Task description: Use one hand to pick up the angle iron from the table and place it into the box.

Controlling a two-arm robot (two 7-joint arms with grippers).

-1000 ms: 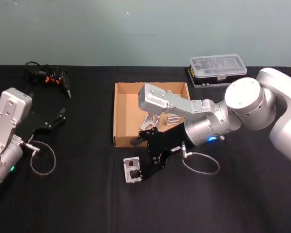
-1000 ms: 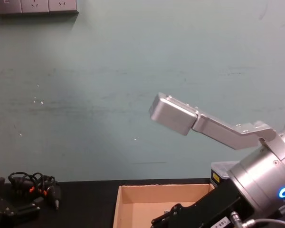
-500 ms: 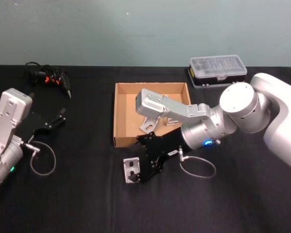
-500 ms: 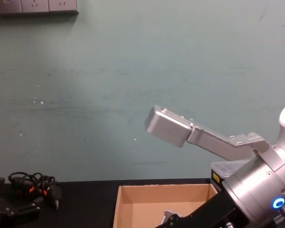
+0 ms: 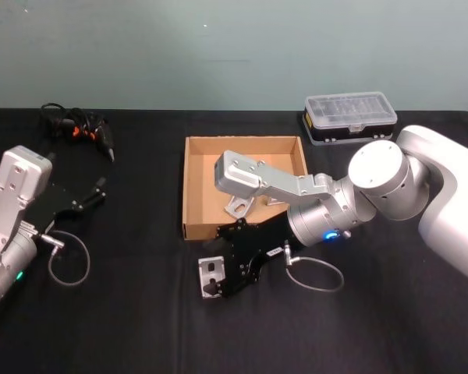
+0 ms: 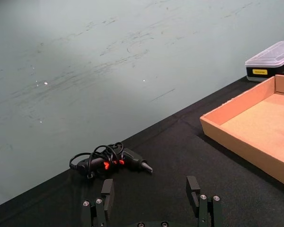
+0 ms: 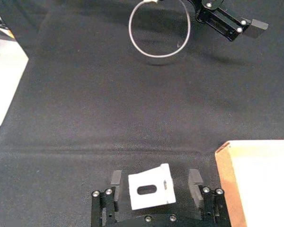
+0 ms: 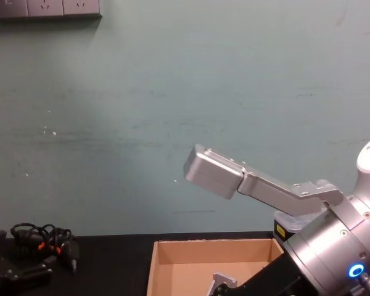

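Right gripper (image 5: pixel 222 273) down over angle iron (image 5: pixel 211 275) on table (image 5: pixel 125 312), at 7 o'clock off box (image 5: pixel 193 187) near corner. In right wrist view, fingers (image 7: pixel 115 178) apart, bracket (image 7: pixel 150 186) centred between them, slotted face up, long axis across gap (untouched either side, seemingly). More brackets already in box. Next: close, lift, carry toward 1 o'clock. Left gripper (image 5: pixel 93 192) parked far at 9 o'clock, fingers spread, empty.

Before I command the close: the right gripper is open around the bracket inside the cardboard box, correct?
Not quite. The right gripper is open around the bracket, but that bracket lies on the black table, beside the cardboard box, as the right wrist view shows.
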